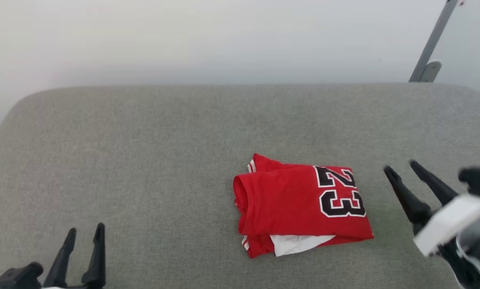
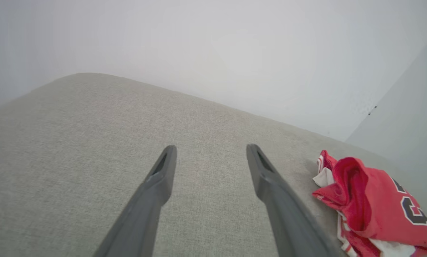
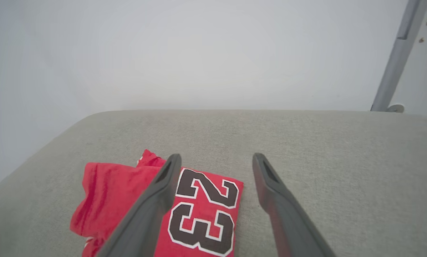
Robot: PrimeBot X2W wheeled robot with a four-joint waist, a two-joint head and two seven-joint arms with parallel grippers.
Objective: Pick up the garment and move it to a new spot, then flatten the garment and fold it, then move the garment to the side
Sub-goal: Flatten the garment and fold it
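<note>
The garment (image 1: 300,202) lies folded into a compact red rectangle on the grey cushioned surface (image 1: 151,152), right of centre, with black-and-white lettering "23" on top and a bit of white cloth showing at its near edge. My right gripper (image 1: 402,167) stands open just to the garment's right, apart from it, nothing between its fingers. In the right wrist view the garment (image 3: 199,214) lies below and left of the right gripper (image 3: 217,160). My left gripper (image 1: 85,230) is open at the near left, far from the garment. In the left wrist view the left gripper (image 2: 210,151) is open and the garment (image 2: 374,203) lies at the right.
A pale wall rises behind the cushioned surface. A grey metal pole (image 1: 434,40) on a small foot leans at the back right. The surface's rounded far corners (image 1: 27,100) and far edge drop away towards the wall.
</note>
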